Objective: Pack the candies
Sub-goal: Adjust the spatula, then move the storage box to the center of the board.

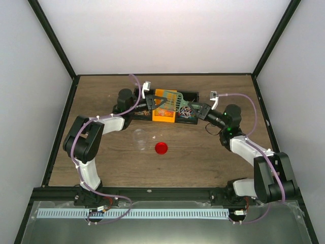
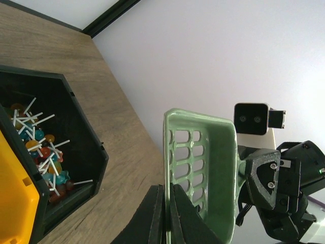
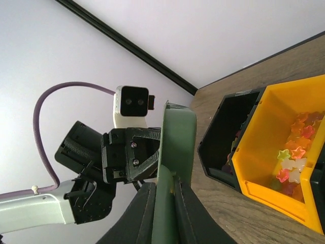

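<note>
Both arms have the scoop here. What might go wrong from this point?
1. The left gripper and the right gripper both pinch the green scoop. If either arm moves before one lets go, the scoop may twist or slip.
2. Each grip sits on a thin edge, so the hold looks slim.
3. The scoop appears to hang over the orange bin. A drop would likely land among the candies.

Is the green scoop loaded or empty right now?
Empty, as far as visible: left wrist view shows the green scoop bare inside its slotted bowl.
</note>
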Motion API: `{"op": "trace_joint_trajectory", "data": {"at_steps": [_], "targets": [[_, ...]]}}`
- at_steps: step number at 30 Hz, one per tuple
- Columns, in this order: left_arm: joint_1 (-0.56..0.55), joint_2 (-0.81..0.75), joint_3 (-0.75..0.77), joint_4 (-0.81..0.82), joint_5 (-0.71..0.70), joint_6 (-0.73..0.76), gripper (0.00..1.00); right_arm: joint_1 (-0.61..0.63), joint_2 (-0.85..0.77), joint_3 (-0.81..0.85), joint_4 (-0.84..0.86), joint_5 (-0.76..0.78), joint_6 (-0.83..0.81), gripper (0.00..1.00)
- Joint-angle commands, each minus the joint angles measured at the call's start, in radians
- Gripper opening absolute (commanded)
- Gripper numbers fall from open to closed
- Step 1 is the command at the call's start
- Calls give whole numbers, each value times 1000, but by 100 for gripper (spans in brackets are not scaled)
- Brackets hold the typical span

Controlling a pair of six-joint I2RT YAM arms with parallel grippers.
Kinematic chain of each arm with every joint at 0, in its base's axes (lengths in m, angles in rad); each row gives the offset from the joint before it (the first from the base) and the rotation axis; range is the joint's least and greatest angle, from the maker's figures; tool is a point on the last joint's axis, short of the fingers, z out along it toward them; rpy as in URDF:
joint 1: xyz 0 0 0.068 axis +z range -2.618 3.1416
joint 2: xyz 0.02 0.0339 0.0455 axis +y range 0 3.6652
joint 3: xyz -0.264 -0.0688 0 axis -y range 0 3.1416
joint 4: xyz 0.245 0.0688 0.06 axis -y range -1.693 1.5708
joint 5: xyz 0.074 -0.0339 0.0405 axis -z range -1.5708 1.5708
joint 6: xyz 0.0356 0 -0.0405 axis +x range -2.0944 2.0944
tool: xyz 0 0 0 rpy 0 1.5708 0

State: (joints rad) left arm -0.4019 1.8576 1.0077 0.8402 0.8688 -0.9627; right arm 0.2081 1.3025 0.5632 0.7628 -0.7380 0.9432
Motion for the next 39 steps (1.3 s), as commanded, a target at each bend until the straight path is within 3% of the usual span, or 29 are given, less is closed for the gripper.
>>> {"op": "trace_joint_trajectory", "data": {"at_steps": [1, 4, 7, 9, 13, 18, 20, 22, 24, 26, 29, 32, 37, 39], "targets": [[-10, 6, 3, 13, 53, 27, 4, 12, 16, 63, 23, -48, -26, 1], [-11, 8, 2, 14, 58, 28, 8, 12, 18, 62, 28, -52, -26, 1], [-9, 2, -14, 38, 46, 30, 40, 11, 2, 56, 27, -41, -24, 1], [0, -3, -18, 41, 40, 34, 53, 11, -21, 57, 7, -21, -38, 1], [32, 2, -19, 93, 70, 10, 58, -6, -42, 83, -106, 1, -75, 1], [106, -14, -7, 42, 86, 52, 68, -103, -75, 34, -114, 20, -18, 1], [143, -21, 61, -154, 71, 218, 68, -148, -88, 19, -133, 16, -5, 1], [161, -6, 216, -510, -22, 486, 58, -177, -97, 21, -174, 11, -17, 1], [160, 44, 438, -827, -133, 711, 61, -194, -106, 15, -203, 9, -26, 1], [161, 106, 614, -1031, -239, 879, 66, -202, -118, 4, -214, 5, -37, 1], [163, 198, 799, -1258, -303, 1149, 67, -205, -123, 0, -250, 1, -64, 1], [163, 269, 890, -1421, -380, 1414, 70, -207, -122, 1, -278, -7, -84, 1], [164, 389, 997, -1569, -501, 1616, 73, -208, -110, 2, -310, -29, -107, 1], [165, 431, 1054, -1635, -486, 1675, 69, -208, -104, 7, -325, -39, -121, 1]]}}
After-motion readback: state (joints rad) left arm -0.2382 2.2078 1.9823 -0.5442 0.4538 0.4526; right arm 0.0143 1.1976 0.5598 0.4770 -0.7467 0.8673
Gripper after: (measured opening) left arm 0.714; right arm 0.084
